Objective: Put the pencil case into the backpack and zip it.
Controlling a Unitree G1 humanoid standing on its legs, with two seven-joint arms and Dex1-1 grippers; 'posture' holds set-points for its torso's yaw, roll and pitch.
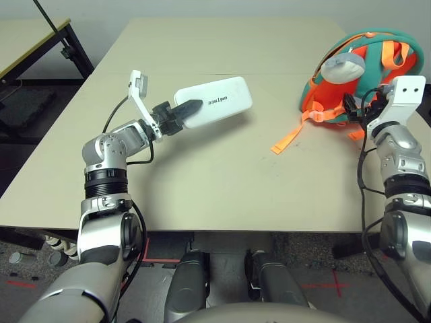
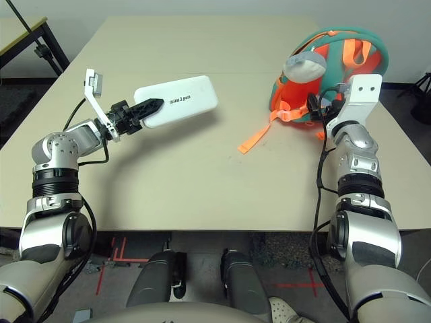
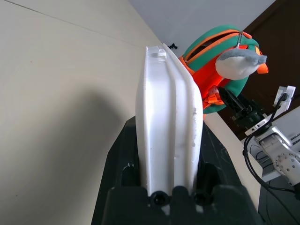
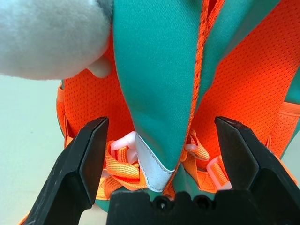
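Pinching the pencil case (image 1: 214,101), lettered "unitree", left end effector (image 1: 187,109); right end effector (image 4: 161,154) spread at backpack (image 1: 377,57).

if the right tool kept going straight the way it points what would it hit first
Most likely the backpack: in the right wrist view the open right tool straddles a teal strap with orange mesh right behind it. Whether it already touches is unclear.

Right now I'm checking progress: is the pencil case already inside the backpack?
No, the pencil case is held above the table in the left gripper, apart from the backpack.
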